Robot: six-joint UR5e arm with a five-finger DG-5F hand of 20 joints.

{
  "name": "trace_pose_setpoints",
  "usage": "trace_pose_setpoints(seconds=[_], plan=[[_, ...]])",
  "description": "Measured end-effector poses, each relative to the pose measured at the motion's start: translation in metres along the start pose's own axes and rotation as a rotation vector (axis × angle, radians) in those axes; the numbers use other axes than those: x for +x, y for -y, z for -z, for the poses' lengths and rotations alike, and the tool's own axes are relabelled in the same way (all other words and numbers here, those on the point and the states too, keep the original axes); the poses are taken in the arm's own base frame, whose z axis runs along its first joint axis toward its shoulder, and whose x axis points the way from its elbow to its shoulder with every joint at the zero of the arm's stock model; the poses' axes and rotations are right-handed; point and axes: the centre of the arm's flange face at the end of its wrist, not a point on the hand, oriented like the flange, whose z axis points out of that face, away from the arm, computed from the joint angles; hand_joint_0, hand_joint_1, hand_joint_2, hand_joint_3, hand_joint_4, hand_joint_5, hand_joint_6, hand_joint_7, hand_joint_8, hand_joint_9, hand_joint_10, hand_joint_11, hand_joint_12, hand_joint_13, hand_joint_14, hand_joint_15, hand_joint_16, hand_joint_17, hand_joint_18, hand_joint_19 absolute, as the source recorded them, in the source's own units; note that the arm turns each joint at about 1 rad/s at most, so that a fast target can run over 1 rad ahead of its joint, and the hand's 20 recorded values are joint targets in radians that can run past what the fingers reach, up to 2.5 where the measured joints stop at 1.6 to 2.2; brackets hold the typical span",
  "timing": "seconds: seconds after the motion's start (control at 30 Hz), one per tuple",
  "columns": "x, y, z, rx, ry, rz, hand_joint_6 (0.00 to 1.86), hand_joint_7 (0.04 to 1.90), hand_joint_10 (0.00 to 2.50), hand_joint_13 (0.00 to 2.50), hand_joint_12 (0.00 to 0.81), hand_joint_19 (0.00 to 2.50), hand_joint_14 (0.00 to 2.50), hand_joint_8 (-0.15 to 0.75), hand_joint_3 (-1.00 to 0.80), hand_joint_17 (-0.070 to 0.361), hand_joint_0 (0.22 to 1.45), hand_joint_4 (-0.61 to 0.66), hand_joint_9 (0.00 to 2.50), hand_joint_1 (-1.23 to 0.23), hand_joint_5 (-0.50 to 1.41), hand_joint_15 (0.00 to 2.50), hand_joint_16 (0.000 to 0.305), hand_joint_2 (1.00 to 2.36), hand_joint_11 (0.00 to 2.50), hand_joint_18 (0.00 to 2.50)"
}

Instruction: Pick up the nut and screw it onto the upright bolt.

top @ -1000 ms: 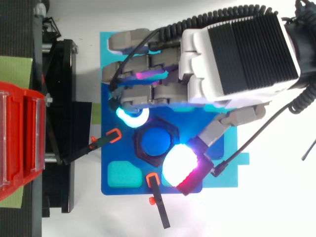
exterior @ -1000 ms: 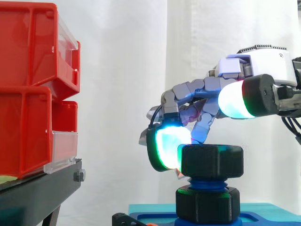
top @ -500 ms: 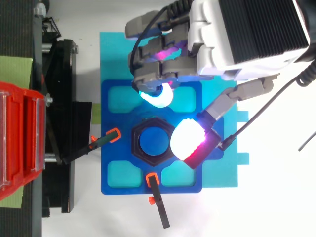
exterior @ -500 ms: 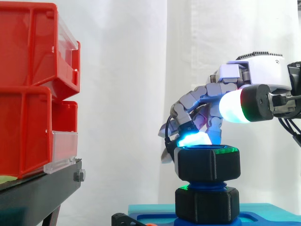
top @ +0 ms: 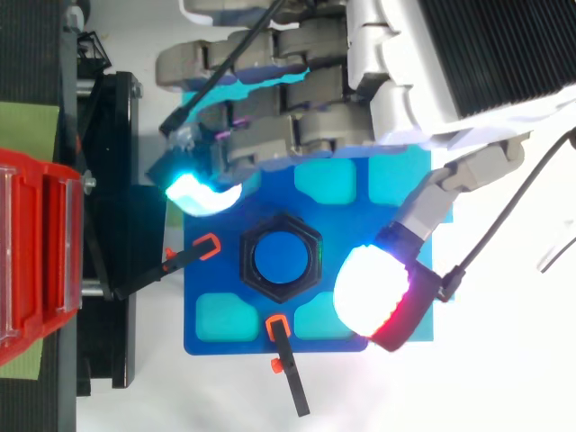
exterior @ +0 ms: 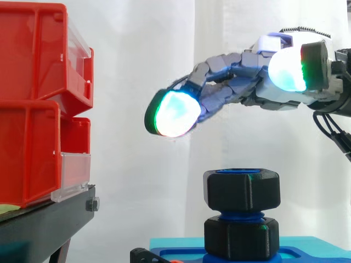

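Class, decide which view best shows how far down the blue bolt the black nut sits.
The side view: the nut appears in profile, with the blue thread of the bolt visible beneath it. The top view gives the nut's hexagonal outline around the bolt's end, not its height.

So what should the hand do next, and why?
Probably come down and close round the nut for a turn. The hand hangs open above it, touching nothing, and blue thread of the bolt shows beneath the nut, so it seems not fully screwed down.
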Motion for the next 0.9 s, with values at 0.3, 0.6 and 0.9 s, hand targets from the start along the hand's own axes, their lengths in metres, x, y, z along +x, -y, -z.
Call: trace_pose_setpoints(seconds=[0.3,0.6,0.9], plan=[[0.023,-0.017,-0.004,0.005,-0.025,-0.012,0.5,0.59,0.0,0.0,0.371,0.0,0.0,0.225,-0.5,0.126,0.41,0.12,0.17,-0.1,-0.21,0.0,0.056,1.0,0.0,0.0],[0.032,-0.024,-0.007,0.017,-0.025,-0.013,0.5,0.59,0.0,0.0,0.362,0.0,0.0,0.187,-0.5,0.133,0.41,0.1,0.0,-0.03,-0.23,0.0,0.059,1.0,0.0,0.0],[0.043,-0.024,-0.003,0.023,-0.025,-0.016,0.5,0.6,0.0,0.0,0.361,0.0,0.0,0.186,-0.5,0.133,0.41,0.1,0.0,-0.02,-0.23,0.0,0.059,1.0,0.0,0.0]])
